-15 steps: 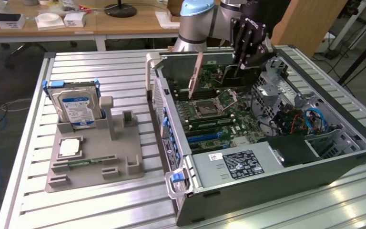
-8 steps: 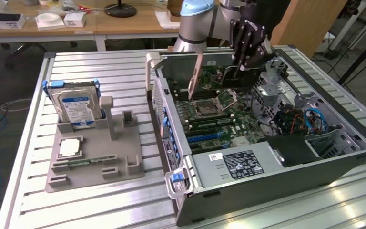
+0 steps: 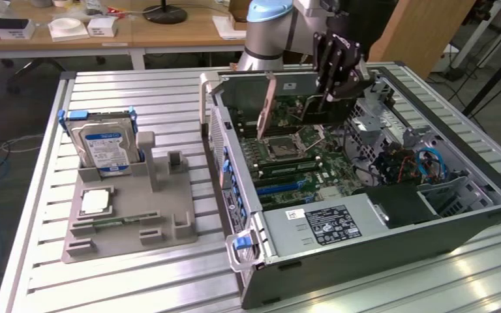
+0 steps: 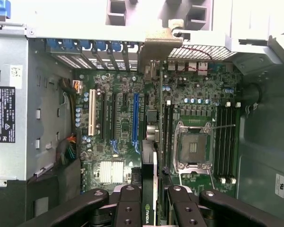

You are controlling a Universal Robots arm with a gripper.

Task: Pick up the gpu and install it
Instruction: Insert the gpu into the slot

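Holding item: gripper [image 4: 154,208], jaws partly closed and clamped across the thin upper edge of the gpu [image 4: 150,182].
- Gpu: carried edge-on inside the open case [image 3: 381,254], apparently above the motherboard [image 4: 97,146] and not seated. Its metal bracket end points at the rear wall.
- Risk, grip: the hold is on a narrow edge, so the card may pivot or slip between the fingers if it meets resistance.
- Blue slot [image 4: 136,116]: lies just beside the card's line, not clearly under it. A descent off-line would press the connector edge onto the board.
- CPU socket [image 4: 194,144]: open, near the card's other side, and exposed to a knock if the card drifts.
- Rear wall: the bracket may catch on the slot frame.
- Hard drive [image 3: 102,143]: in its stand, well apart and not at risk.
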